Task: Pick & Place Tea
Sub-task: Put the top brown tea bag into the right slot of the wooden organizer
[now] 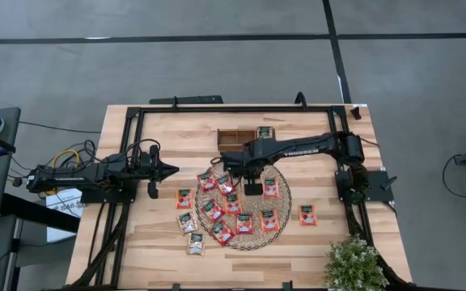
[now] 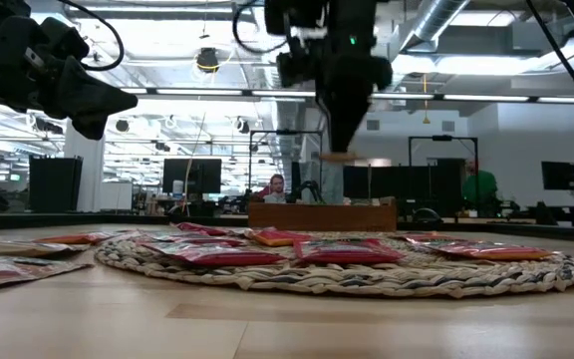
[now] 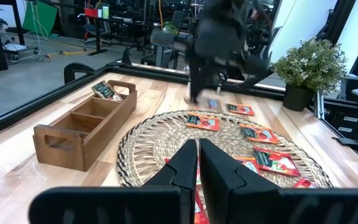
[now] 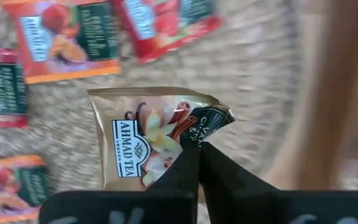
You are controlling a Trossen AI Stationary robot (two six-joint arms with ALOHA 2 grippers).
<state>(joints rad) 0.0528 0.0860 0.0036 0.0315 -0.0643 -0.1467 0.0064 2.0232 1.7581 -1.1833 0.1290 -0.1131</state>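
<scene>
Right arm reaching in from the table's right side toward its middle, wrist bent downward, its right gripper pointing down with fingers pinched together on the edge of a pale tea sachet lifted above the surface. Left arm resting low at the table's left edge, extended horizontally; left gripper closed, fingers touching, holding nothing.

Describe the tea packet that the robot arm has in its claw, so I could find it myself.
Start at the round woven mat in the middle of the table; the right gripper hangs above it, shut on the pale sachet by one edge. Unlike the red-orange sachets lying flat on the mat around it, this one is beige-gold and lifted clear.
</scene>
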